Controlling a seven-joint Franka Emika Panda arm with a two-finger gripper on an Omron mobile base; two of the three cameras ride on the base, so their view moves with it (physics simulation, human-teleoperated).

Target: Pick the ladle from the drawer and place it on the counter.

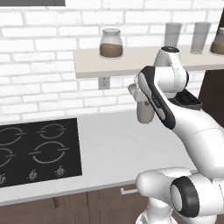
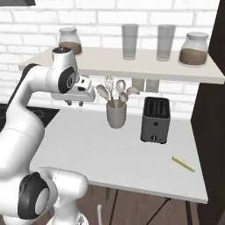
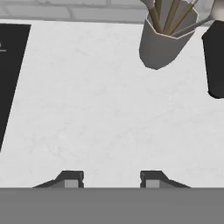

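The ladle is out of view. The light grey-white counter (image 1: 109,146) (image 2: 88,145) (image 3: 100,105) spreads below my hand. My gripper (image 2: 75,104) (image 3: 111,180) hangs well above the counter's middle, pointing down. It is open, its two dark fingertips wide apart with nothing between them. Brown cabinet fronts run under the counter's front edge, and a pale handle (image 1: 128,190) shows on one of them.
A grey utensil cup (image 2: 116,115) (image 3: 165,43) with pale wooden spoons and a whisk stands by the wall, beside a dark toaster (image 2: 155,119). The black stovetop (image 1: 39,151) (image 3: 11,74) lies left. A yellow stick (image 2: 183,164) lies at the counter's right. A beige shelf (image 2: 132,66) holds jars and glasses.
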